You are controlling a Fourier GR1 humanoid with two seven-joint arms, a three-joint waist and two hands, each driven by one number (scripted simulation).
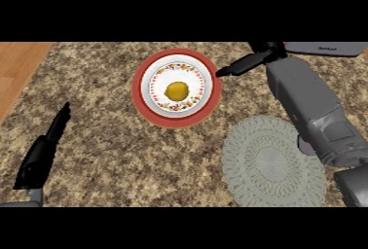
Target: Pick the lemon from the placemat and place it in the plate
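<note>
A yellow lemon (pixel 176 90) lies in the middle of a round plate (pixel 153 108) with a red rim and a flowered white centre, at the upper middle of the counter. My right hand (pixel 247 62) is stretched out just right of the plate's upper edge, fingers straight, holding nothing and apart from the lemon. A pale grey lace placemat (pixel 269 163) lies at the lower right with a small mauve-grey thing at its upper right edge, partly hidden by my right forearm. At the lower left my left hand (pixel 45 151) rests open, fingers pointing up.
The counter top (pixel 108 141) is speckled brown stone. A strip of wooden surface (pixel 18 68) shows at the upper left. My right forearm (pixel 309 107) crosses above the placemat's right side.
</note>
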